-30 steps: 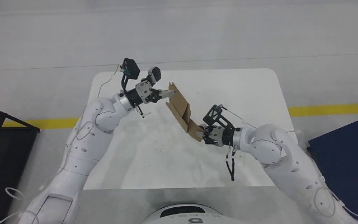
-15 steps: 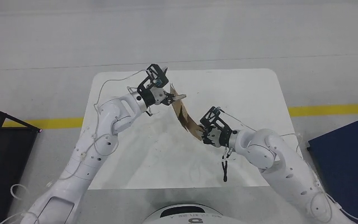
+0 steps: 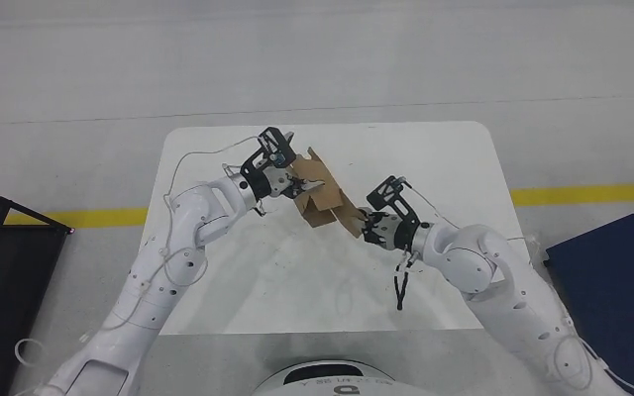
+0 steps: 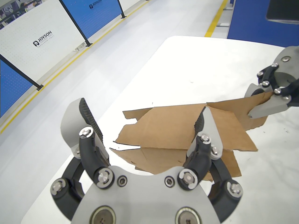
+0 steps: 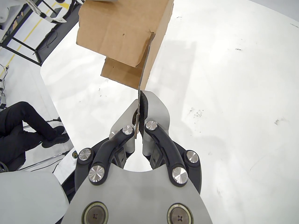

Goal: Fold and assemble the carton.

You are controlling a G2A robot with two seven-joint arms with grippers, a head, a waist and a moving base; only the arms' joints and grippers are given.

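Brown corrugated carton (image 3: 323, 198), partly unfolded, sits over the middle of the white table (image 3: 446, 287) between the 2 arms; whether it touches the tabletop cannot be told. The right gripper (image 5: 139, 101) has its 2 fingers pressed together on a thin flap edge at the carton's end nearer the robot, with the board seen edge-on between the pads. The left gripper (image 4: 143, 108) has its jaws spread wide and clamps nothing. The carton's far panels and notched flaps lie between its 2 fingers (image 4: 208, 127), and 1 finger rests against the upper panel. The carton slants across the table from one gripper to the other.
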